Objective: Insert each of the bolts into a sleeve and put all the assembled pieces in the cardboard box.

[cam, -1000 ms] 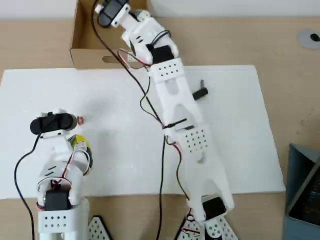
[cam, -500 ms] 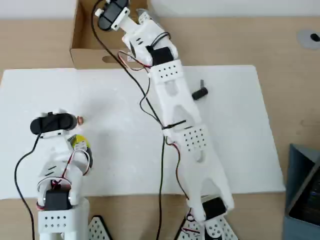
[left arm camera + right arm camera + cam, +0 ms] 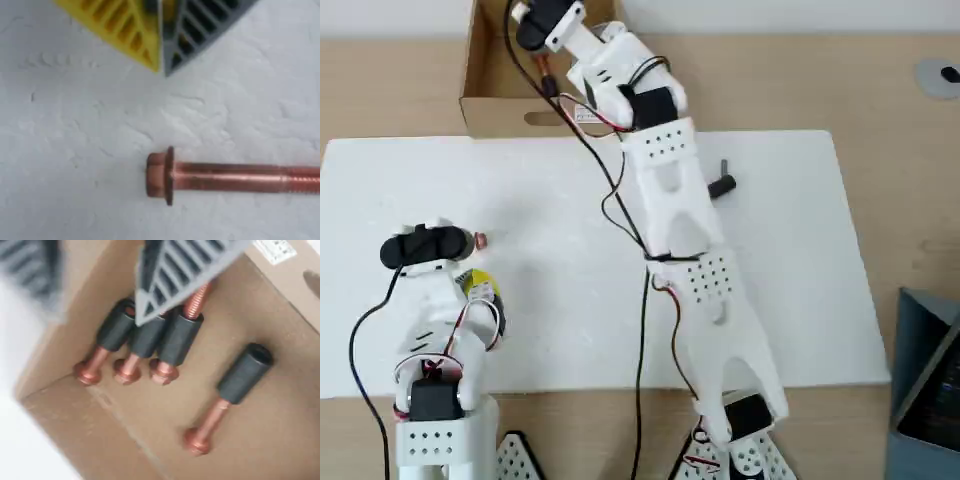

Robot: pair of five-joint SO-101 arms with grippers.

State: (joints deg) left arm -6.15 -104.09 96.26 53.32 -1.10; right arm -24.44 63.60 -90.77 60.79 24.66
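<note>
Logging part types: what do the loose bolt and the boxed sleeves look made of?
Bolt: copper-coloured metal, perhaps plated; it glints along the shank. Sleeves: matte black, no shine, so plastic, rubber or blackened steel; cannot tell.

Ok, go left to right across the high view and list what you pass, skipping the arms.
copper bolt on the white mat → black sleeve on the mat → grey bin at the edge. The cardboard box overlaps the bolt's position, so it is left out.

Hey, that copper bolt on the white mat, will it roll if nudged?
Probably, in an arc: the copper bolt lies flat on a round shank, and its wider flange should steer it. Looks solid metal, so likely stiff and heavy.
</note>
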